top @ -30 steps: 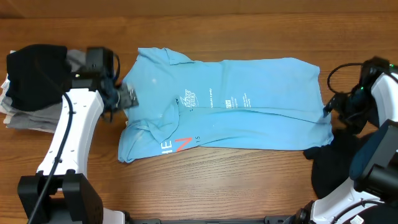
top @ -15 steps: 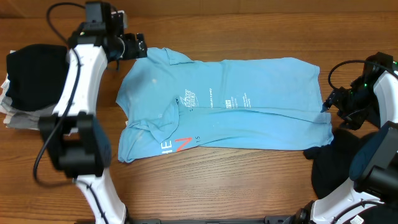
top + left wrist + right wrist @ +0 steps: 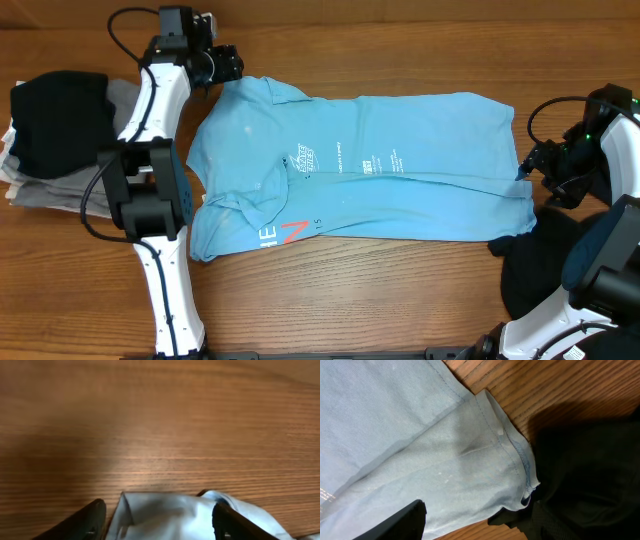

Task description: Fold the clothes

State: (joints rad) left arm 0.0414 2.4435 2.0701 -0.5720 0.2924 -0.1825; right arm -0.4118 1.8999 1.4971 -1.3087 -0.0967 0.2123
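Note:
The sky-blue T-shirt (image 3: pixel 400 170) lies spread across the table, print up, with pink-red and white lettering near its front left. My left gripper (image 3: pixel 225 65) is at its far left corner. In the left wrist view it is open (image 3: pixel 160 522), with a pale blue fold of the shirt (image 3: pixel 170 515) between the fingers. My right gripper (image 3: pixel 532 172) is at the shirt's right edge. In the right wrist view it is open (image 3: pixel 480 522) over the shirt's hemmed corner (image 3: pixel 470 460), beside a black garment (image 3: pixel 590 470).
A black garment (image 3: pixel 55 120) sits on a stack of grey clothes (image 3: pixel 45 190) at the left edge. Another black garment (image 3: pixel 530 265) lies at the front right, touching the shirt's corner. Bare wood table (image 3: pixel 350 290) runs along the front.
My left arm has swung from the shirt's left side up to its far left corner. The right arm has barely moved. The shirt lies as before.

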